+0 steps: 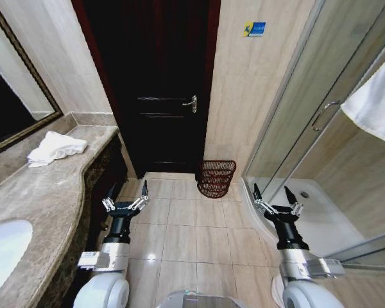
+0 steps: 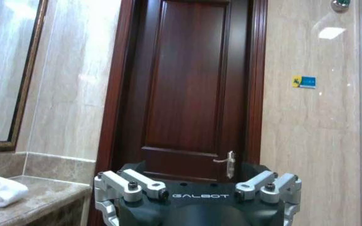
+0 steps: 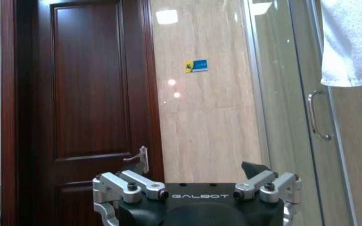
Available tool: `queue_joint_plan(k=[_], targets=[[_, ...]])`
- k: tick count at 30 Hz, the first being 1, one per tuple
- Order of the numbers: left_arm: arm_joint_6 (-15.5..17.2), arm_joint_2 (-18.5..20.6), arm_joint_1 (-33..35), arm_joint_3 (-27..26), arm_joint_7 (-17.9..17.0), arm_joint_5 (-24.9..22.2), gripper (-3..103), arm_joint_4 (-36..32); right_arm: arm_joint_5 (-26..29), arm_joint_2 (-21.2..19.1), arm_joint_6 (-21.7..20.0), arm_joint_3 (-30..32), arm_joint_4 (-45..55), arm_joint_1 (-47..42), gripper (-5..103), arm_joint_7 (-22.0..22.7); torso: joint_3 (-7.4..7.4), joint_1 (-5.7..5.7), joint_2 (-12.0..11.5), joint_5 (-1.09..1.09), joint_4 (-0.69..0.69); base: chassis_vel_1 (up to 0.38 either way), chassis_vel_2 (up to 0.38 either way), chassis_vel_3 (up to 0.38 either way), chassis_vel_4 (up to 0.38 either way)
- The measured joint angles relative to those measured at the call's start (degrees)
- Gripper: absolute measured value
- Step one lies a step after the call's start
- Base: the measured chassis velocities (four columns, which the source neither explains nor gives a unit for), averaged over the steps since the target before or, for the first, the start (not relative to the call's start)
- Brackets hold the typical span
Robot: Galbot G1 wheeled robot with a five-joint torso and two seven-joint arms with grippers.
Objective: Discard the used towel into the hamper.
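Left gripper (image 1: pixel 125 203): jaws spread wide, empty, touching nothing, held high over floor tiles beside counter (image 1: pixel 48 192). Right gripper (image 1: pixel 276 201): same, wide and empty, near shower door (image 1: pixel 321 115). Towel (image 1: pixel 56 147) crumpled on counter, long axis toward the mirror corner. Hamper (image 1: pixel 215 178) upright on floor by door (image 1: pixel 157 83), well apart from both grippers.

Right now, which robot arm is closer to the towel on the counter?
Probably the left. The left gripper hangs open beside the counter where the crumpled white towel lies. The right gripper, also open, is across the floor by the shower.
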Motion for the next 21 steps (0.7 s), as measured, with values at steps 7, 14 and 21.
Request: queue_joint_plan(k=[7, 14, 21], targets=[[-0.9, 0.0, -0.1, 0.6, -0.4, 0.3, 99, 0.2, 0.0, 0.1, 0.8, 0.3, 0.0, 0.0, 100, 0.5, 0.00, 0.00, 0.0, 0.00, 0.00, 0.000, 0.000, 0.000, 0.000], [-1.0, 0.0, -0.1, 0.5, -0.7, 0.3, 97, 0.2, 0.0, 0.3, 1.0, 0.0, 0.0, -0.1, 100, 0.2, 0.00, 0.00, 0.0, 0.00, 0.00, 0.000, 0.000, 0.000, 0.000], [-1.2, 0.0, 0.0, 0.6, -0.7, 0.3, 97, 0.2, 0.0, 0.3, 1.5, 0.0, -0.2, -0.1, 100, -0.3, 0.00, 0.00, 0.0, 0.00, 0.00, 0.000, 0.000, 0.000, 0.000]])
